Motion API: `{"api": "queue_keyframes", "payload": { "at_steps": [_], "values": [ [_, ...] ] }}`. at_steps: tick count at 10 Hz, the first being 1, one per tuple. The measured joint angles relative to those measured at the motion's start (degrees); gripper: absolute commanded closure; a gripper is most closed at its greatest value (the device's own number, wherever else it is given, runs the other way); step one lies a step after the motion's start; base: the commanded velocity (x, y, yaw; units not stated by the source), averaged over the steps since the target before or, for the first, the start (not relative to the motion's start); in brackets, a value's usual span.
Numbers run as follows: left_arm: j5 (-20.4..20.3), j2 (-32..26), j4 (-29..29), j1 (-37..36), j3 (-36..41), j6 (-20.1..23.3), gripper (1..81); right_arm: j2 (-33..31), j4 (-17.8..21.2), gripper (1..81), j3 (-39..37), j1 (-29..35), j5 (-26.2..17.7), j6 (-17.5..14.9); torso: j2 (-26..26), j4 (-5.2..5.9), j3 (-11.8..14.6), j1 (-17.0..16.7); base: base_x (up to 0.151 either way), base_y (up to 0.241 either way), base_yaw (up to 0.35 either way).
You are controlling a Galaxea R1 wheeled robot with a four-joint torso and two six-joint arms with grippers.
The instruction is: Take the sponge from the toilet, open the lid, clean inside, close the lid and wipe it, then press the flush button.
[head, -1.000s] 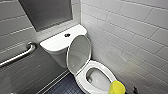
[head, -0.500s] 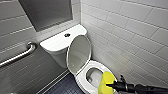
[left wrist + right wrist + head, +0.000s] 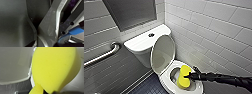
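**Item 1, sponge** (image 3: pixel 183 77): yellow, clamped in your right pincer (image 3: pixel 190 75). The pincer is closed on the sponge's edge, at 3 o'clock of it. In the head view its long axis runs about 12 to 6, nearly square to the arm (image 3: pixel 224 78). In the right wrist view the sponge (image 3: pixel 53 68) bulks large in front of white ceramic.

**Item 2, toilet** (image 3: pixel 164 80): the bowl opening lies right under the sponge. The sponge overlaps the seat ring on the wall side. You cannot tell from here whether it touches.

**Item 3, lid** (image 3: pixel 162 53): raised, leaning on the tank, at 11 o'clock of the sponge.

**Item 4, flush button** (image 3: pixel 151 35): on the tank top, farther off at 11 o'clock.

**Judgement:** you are in the cleaning step. The work lies down into the bowl, and the right arm is the one placed for it.
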Motion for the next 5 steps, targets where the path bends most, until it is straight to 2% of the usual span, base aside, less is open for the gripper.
{"api": "queue_keyframes", "payload": {
  "at_steps": [2,5],
  "values": [
    [0.0,0.02,-0.02,0.0,-0.16,0.01,1.0,4.24,-0.46,81.1,-5.02,2.15,-2.62,0.02,0.0,0.0,0.0,0.0,0.0,0.0,0.0],
    [-0.01,0.02,-0.13,0.0,-0.83,0.0,1.0,8.42,-2.4,81.1,-11.12,4.21,-3.72,0.02,0.0,0.0,0.0,0.0,0.0,0.0,0.0]
  ]
}}
